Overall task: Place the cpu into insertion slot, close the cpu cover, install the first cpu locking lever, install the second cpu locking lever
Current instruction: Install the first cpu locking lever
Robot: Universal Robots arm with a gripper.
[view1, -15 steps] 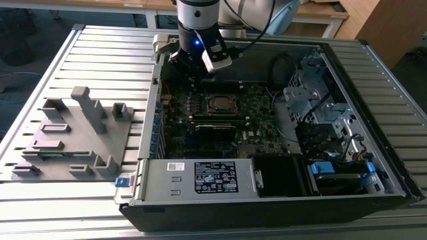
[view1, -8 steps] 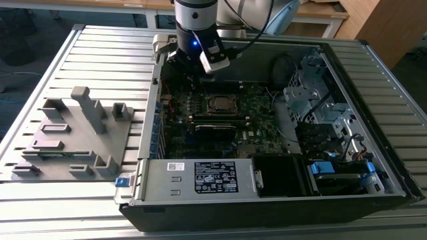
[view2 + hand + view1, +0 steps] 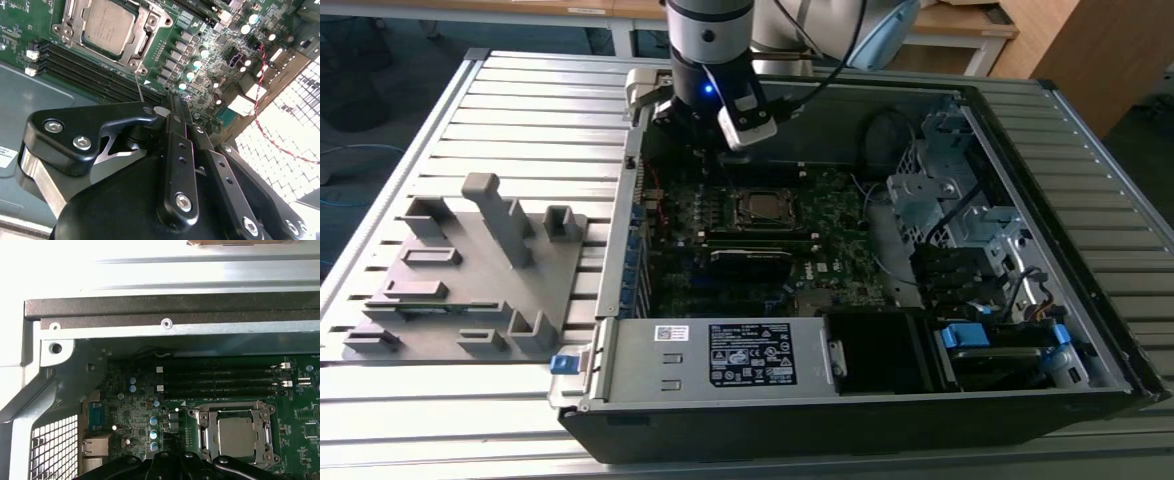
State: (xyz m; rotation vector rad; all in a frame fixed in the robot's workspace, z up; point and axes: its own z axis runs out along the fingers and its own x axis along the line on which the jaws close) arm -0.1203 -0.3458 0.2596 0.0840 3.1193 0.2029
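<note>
Second wrist view is showing us the cpu (image 3: 107,26) under the closed cpu cover (image 3: 143,47), our pressed-together gripper (image 3: 172,101) hanging beside the raised locking lever (image 3: 140,87), which we judge needs pushing down.

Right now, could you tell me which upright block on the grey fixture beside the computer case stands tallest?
The narrow post near the middle of the grey fixture; it rises well above the squat blocks around it.

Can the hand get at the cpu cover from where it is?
Probably yes. The hand hangs inside the open case right beside the cpu cover, which lies around the cpu; only a thin wire lever stands between them.
</note>
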